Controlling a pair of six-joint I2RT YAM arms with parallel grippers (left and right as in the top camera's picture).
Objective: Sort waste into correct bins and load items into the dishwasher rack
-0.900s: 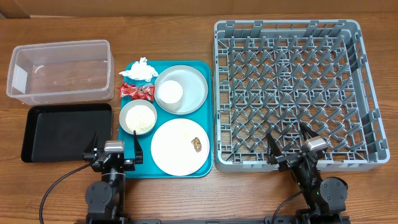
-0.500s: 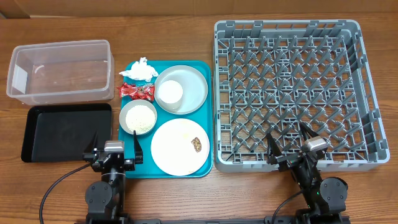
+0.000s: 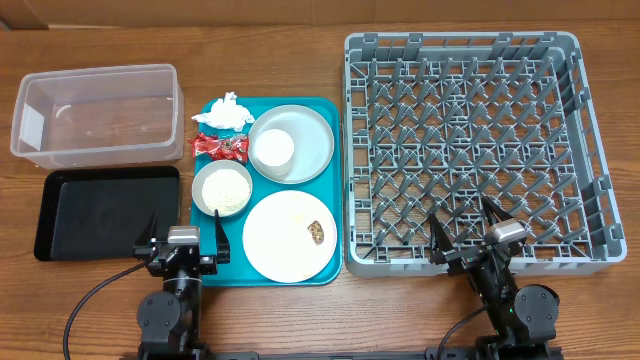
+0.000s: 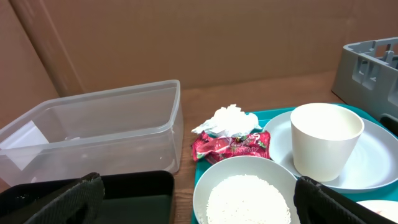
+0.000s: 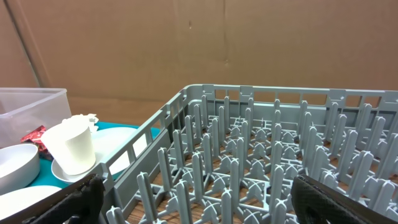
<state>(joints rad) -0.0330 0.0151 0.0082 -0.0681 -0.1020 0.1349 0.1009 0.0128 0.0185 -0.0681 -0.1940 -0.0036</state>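
On the teal tray (image 3: 335, 180) lie a crumpled white napkin (image 3: 224, 112), a red-and-silver wrapper (image 3: 221, 146), a small grey bowl (image 3: 221, 188) of rice, a white cup (image 3: 272, 150) on a grey plate (image 3: 312, 135), and a white plate (image 3: 285, 238) with a brown scrap (image 3: 317, 232). My left gripper's fingertip (image 3: 217, 216) shows at the bowl's near rim. The clear tub (image 3: 100, 115) and black tray (image 3: 105, 210) sit left. The grey rack (image 3: 465, 145) is right. My left gripper (image 3: 184, 240) is open near the tray's front left corner. My right gripper (image 3: 470, 238) is open at the rack's front wall. Both are empty.
Brown cardboard walls stand behind the table in both wrist views. In the left wrist view the tub (image 4: 93, 134), wrapper (image 4: 231, 147), bowl (image 4: 245, 190) and cup (image 4: 324, 140) lie ahead of the fingers. The rack's upright pegs (image 5: 249, 162) fill the right wrist view.
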